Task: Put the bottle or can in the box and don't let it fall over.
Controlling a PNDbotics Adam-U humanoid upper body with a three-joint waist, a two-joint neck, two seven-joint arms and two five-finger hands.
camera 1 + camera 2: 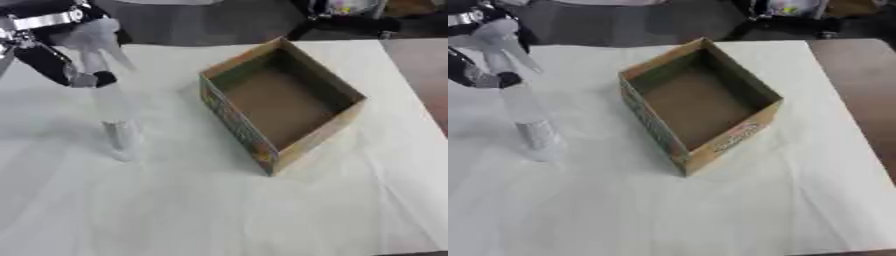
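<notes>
White cloth point(219, 210) covers the table nearest the camera and spreads under everything, well below and to the right of the robot's left hand. It is the largest thing in view, creased in places.

Next in size is the cardboard box point(697, 102), open at the top and empty, with printed outer walls. It sits on the cloth well to the right of the left hand, turned so that 1 corner points toward the camera.

Smaller is the clear spray bottle point(522, 107), which stands upright with its base on or just above the cloth, outside the box and well apart from it. Its white trigger head is at the top, right at the hand.

The left hand point(66, 62) comes in from the upper left corner, black with silver joints, and its fingers are curled around the neck of the spray bottle, just under the trigger head.
</notes>
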